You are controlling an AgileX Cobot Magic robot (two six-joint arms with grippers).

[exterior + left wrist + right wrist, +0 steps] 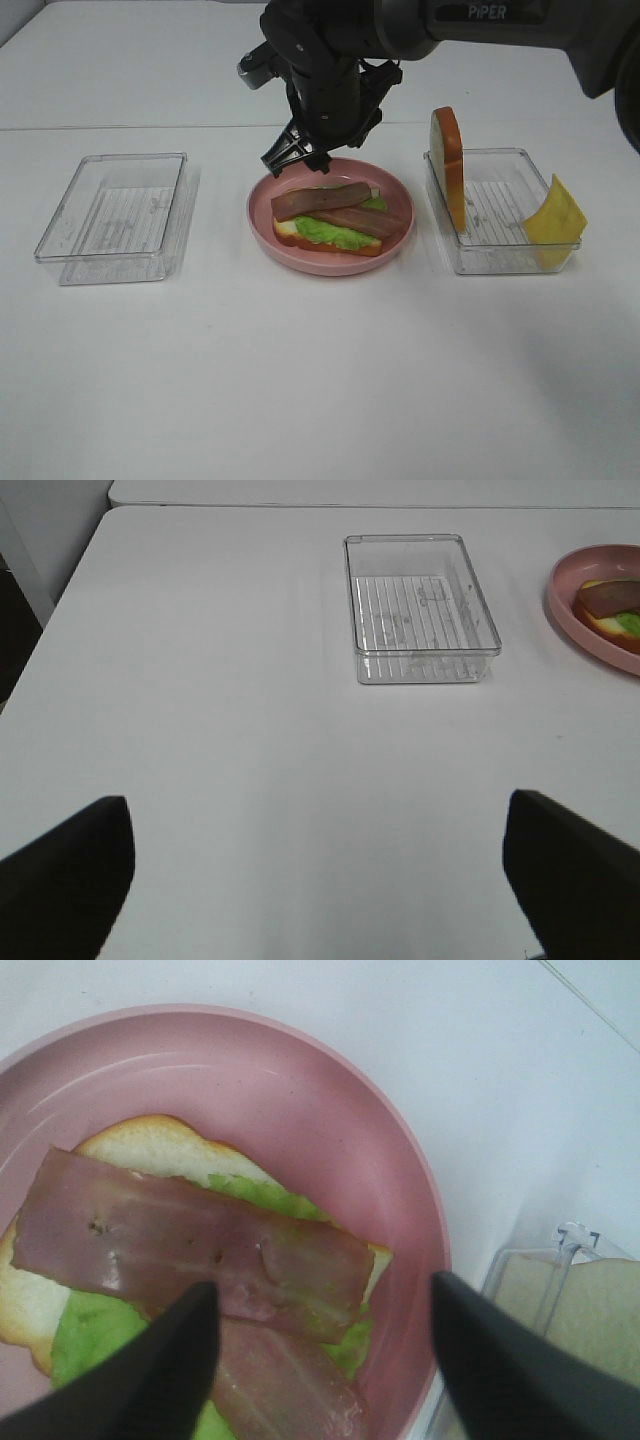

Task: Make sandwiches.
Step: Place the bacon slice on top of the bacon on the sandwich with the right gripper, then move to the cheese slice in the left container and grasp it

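One sandwich stack (pixel 330 222) lies on the round pink plate (pixel 400 190): a bread slice, green lettuce (pixel 330 233) and two brown bacon strips (pixel 320 200) crossed on top. My right gripper (pixel 296 162) hangs open just above the plate's far left side, nothing between its fingers. The right wrist view has its fingers (pixel 170 1370) spread over the upper bacon strip (pixel 190 1240) and lettuce (pixel 90 1330). A second bread slice (pixel 448 165) stands on edge in the right tray, a yellow cheese square (pixel 555 212) leaning at its other end. My left gripper (pixel 320 880) is open over bare table.
An empty clear tray (pixel 115 215) sits left of the plate, also in the left wrist view as the tray (pixel 420 610). The right clear tray (pixel 500 215) holds the bread and cheese. The right arm (pixel 500 25) reaches in from the upper right.
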